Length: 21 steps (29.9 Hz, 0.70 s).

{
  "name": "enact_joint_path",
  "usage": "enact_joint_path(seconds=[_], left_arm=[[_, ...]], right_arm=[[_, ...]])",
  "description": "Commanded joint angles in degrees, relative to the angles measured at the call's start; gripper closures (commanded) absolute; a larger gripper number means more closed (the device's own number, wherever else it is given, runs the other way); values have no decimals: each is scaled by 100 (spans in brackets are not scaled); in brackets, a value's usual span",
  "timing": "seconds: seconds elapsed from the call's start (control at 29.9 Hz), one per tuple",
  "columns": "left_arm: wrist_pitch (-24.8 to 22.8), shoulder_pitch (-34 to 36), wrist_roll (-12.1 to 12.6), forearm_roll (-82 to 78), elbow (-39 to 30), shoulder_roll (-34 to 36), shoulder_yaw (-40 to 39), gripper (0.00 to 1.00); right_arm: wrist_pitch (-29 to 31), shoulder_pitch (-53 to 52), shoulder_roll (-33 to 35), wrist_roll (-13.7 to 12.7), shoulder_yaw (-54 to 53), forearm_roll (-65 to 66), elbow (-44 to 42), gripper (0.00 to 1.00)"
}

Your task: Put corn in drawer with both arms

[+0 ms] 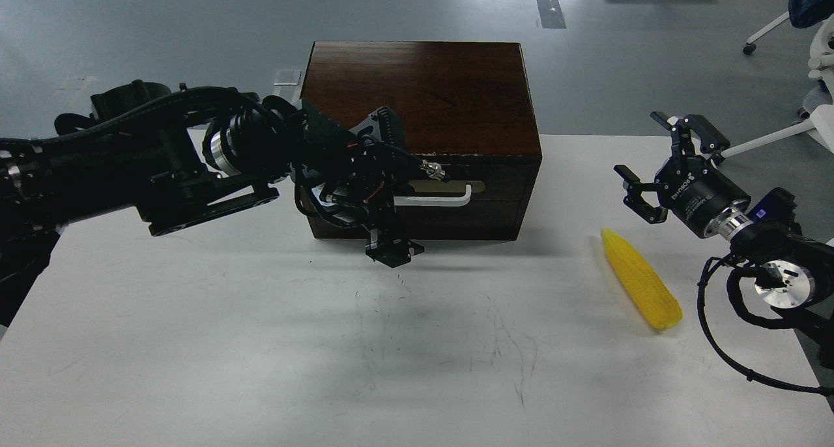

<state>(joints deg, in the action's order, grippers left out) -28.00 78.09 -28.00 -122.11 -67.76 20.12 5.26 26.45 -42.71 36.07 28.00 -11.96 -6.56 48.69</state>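
The corn [642,279] lies bare on the white table at the right, tip pointing to the far left. The drawer [456,199] in the dark brown box [423,88] is shut, and its white bar handle [440,198] shows. My left gripper [381,206] is pressed against the drawer front at the handle's left end. It is dark and its fingers cannot be told apart. My right gripper [658,163] is open and empty, hovering well above and behind the corn, apart from it.
The white table [260,343] carries the box at its far middle. Grey floor lies beyond, with white chair legs [782,134] at the far right. My left arm [163,167] spans the left side of the table in front of the box.
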Motion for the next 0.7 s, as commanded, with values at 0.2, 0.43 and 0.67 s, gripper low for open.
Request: enact_joint_path(seconds=[0.2,0.43,0.67], left_arm=[[0,-4,0,12,-298,9,220,2],[0,13,0,29,-799,158,273,2],[0,84,0,56,-1494,343,273,2]], right_arm=[[0,0,5,0,1,6,0,0],[0,44,-3,0,1,6,0,0],[0,61,-12,0,1,6,-35,0]])
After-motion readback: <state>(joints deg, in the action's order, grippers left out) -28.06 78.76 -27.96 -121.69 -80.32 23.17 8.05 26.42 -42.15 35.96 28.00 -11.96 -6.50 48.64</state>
